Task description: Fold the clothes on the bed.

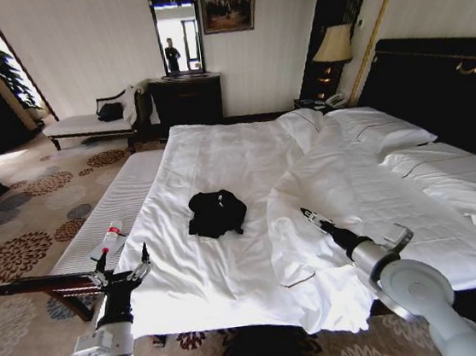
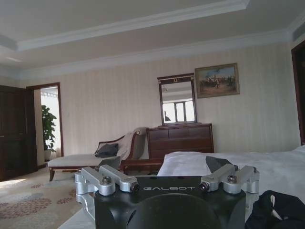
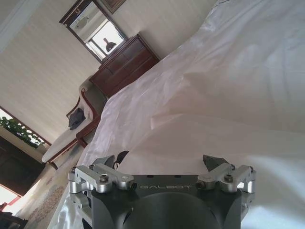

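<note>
We are in a hotel-style bedroom: a big white bed point(image 1: 219, 159), dark dresser point(image 1: 186, 100), mirror point(image 1: 177, 32), bedside lamp point(image 1: 333, 45), patterned carpet point(image 1: 14, 246).

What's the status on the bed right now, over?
Left gripper open at the bed's near-left corner. Right gripper open over the duvet. Black T-shirt crumpled mid-bed, untouched. Nothing in the way.

- The T-shirt point(image 1: 216, 212) is black with small white marks, lying on the bed's point(image 1: 219, 163) white sheets.
- The headboard point(image 1: 443, 94) behind the bed is black with a gold trim.
- The carpet point(image 1: 14, 246) beside the bed is beige with dark red and grey flower medallions.
- The dresser point(image 1: 186, 100) beyond the bed is dark brown wood.
- The bench point(image 1: 109, 214) beside the bed is white-striped.
</note>
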